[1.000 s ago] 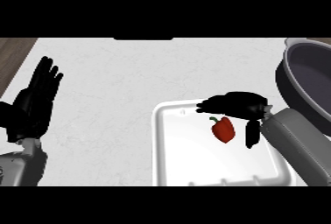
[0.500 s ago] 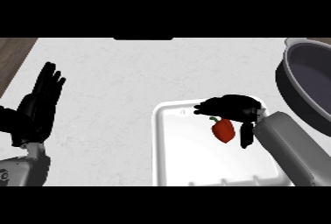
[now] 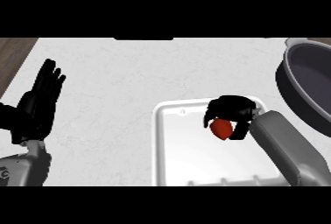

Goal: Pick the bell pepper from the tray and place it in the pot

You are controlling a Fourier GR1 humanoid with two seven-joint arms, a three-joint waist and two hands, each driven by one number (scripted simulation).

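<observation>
Red pepper [image 3: 220, 129] shows at centre right of the head view, over the upper right part of the white tray [image 3: 171, 148], its long axis running up and down the frame, narrow end toward the lower edge. Over its top sits the right hand [image 3: 230, 108], fingers curled down its left side and thumb down its right, pinching it; whether it is clear of the tray floor I cannot tell. Up and to the right, near that hand, lies the pot [image 3: 309, 83], so the carry should go that way. At the left edge the left hand [image 3: 37, 103] rests open, fingers up, well apart
</observation>
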